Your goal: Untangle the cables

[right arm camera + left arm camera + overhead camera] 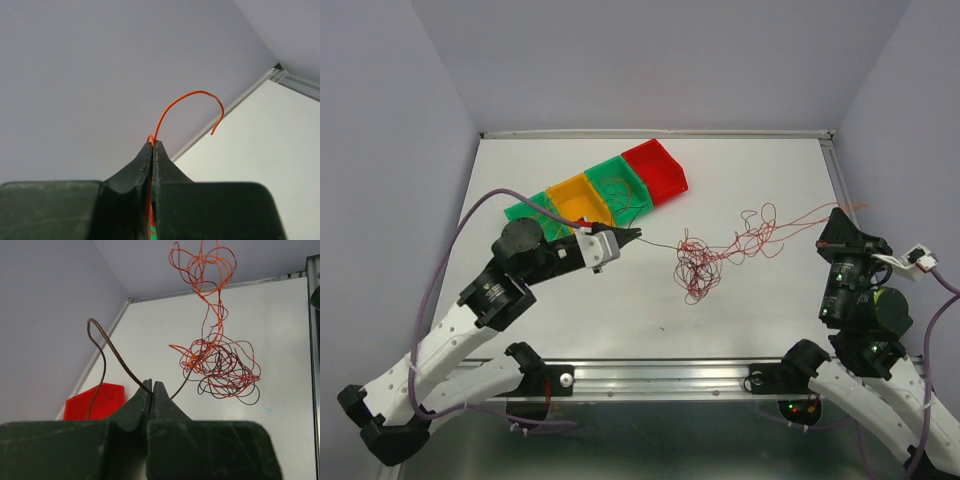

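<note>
The cables [698, 268] hang above mid-table as a tangle of thin red, orange and dark wires, with looser loops [760, 232] trailing to the right. My left gripper [636, 234] sits left of the tangle, shut on a dark brown cable [122, 365] that runs from its tips into the tangle [220, 365]; the free end curls up in a loop. At the right, my right gripper [825, 243] is shut on an orange cable [190, 95], whose end arcs above the closed tips [152, 145]. Left tips [152, 387] show no gap.
A row of small bins, green [535, 215], orange [577, 197], green [620, 180] and red [655, 168], stands at the back left, some with wires inside. The red bin [95, 400] shows left of my left fingers. Walls enclose the table on three sides.
</note>
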Tool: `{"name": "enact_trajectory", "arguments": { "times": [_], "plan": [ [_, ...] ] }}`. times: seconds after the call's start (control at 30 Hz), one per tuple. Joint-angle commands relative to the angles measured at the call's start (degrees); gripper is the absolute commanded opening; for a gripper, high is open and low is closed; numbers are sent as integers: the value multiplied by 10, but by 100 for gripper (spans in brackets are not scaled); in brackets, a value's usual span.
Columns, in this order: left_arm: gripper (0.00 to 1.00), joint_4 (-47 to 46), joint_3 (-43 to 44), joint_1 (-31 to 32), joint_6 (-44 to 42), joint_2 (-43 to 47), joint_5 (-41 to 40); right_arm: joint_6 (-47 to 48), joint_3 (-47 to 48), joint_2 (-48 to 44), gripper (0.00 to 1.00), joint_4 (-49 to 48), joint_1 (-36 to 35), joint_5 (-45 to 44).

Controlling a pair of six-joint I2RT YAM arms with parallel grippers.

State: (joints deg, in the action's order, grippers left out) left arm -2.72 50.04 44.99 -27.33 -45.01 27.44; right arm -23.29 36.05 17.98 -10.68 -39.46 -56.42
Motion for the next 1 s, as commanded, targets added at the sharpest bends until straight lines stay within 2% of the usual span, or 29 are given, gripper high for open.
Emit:
{"name": "enact_trajectory", "arguments": {
  "times": [0.0,0.17,0.27,0.3,0.33,0.4,0.43,0.5,0.57,0.63,0.67,0.73,0.77,0.83,0.87,0.97],
  "plan": [
    [0,104,108,-12,-32,36,-10,17,2,29,1,26,-2,-83],
    [0,104,176,-23,-34,76,-148,3,-1,30,1,57,-3,-132],
    [0,109,227,-23,-27,75,-166,-4,-7,19,1,89,-3,-82],
    [0,117,243,-23,-25,59,-155,-3,-2,21,6,101,-2,-56],
    [0,137,260,-23,-14,49,-137,-1,2,36,32,105,-3,22],
    [0,152,297,-23,0,18,-82,10,14,64,73,144,-3,123],
    [0,163,305,-23,17,7,-64,15,30,86,92,152,-2,211],
    [0,163,314,-23,29,-9,-22,22,45,146,99,160,-2,280],
    [0,151,308,-23,39,-24,-4,35,54,184,100,154,-2,348],
    [0,141,305,-23,43,-36,2,46,53,198,100,145,-3,380],
    [0,135,306,-23,46,-39,3,69,51,205,99,137,-2,447],
    [0,133,312,-23,53,-46,20,84,37,223,99,85,-3,529],
    [0,132,314,-23,55,-50,25,103,30,231,95,63,-2,633],
    [0,130,321,-23,62,-57,27,119,18,265,95,2,-2,716],
    [0,129,324,-23,65,-58,28,126,8,277,95,-44,-3,797],
    [0,127,329,-23,66,-62,17,123,-5,334,95,-146,-3,862]
  ]
}}
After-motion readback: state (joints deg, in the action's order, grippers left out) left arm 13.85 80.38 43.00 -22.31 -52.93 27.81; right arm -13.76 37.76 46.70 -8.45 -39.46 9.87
